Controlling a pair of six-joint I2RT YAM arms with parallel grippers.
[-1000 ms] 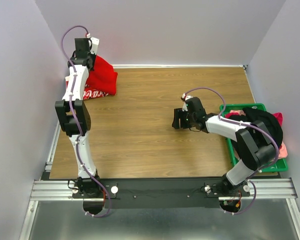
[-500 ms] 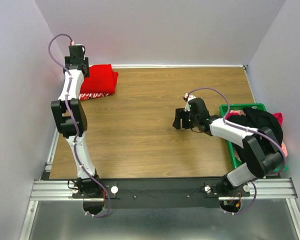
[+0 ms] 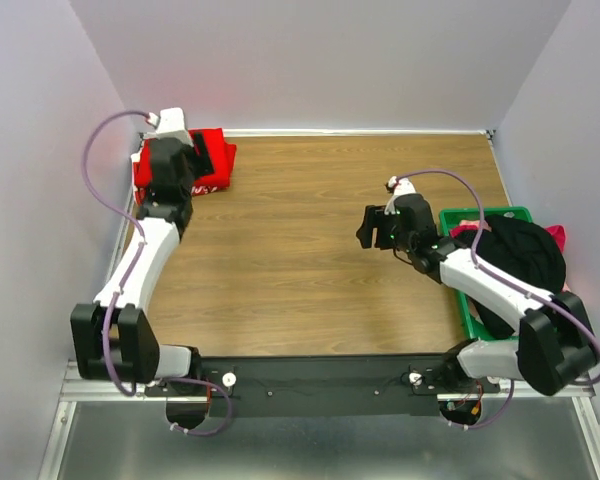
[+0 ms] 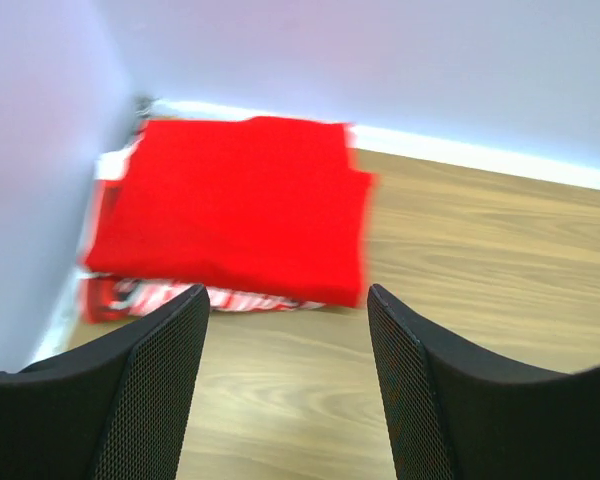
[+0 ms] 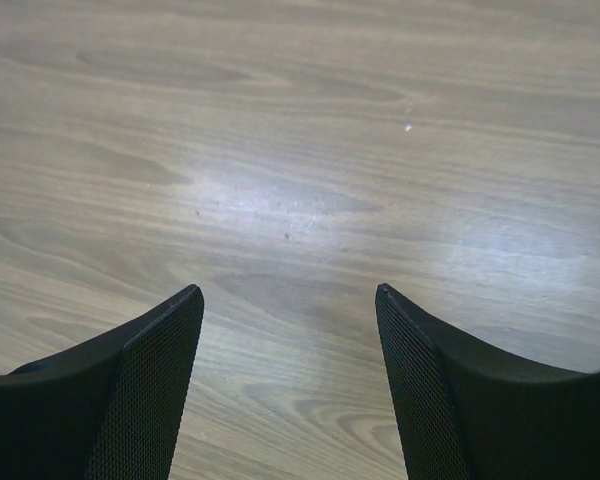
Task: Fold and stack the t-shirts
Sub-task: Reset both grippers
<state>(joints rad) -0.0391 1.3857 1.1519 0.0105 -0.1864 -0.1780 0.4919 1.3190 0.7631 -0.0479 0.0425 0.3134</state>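
Note:
In the back left corner a folded plain red t-shirt (image 4: 230, 205) (image 3: 220, 148) lies on top of a folded red t-shirt with white lettering (image 4: 220, 298) (image 3: 206, 187). Just short of this stack my left gripper (image 4: 285, 292) (image 3: 207, 160) stands open, with only wood between its fingers (image 4: 160, 380). It touches neither shirt. At the table's right middle my right gripper (image 5: 285, 290) (image 3: 372, 228) is open above bare wood and holds nothing.
A green crate (image 3: 480, 213) stands at the right edge with a black garment (image 3: 525, 255) and pink cloth (image 3: 566, 300) piled in it. Walls close the table at the back and on the left. Bare wood spans the middle.
My left gripper opened and let the plain red t-shirt settle flat on the lettered one, then drew back toward the near side. My right gripper shifted slightly right.

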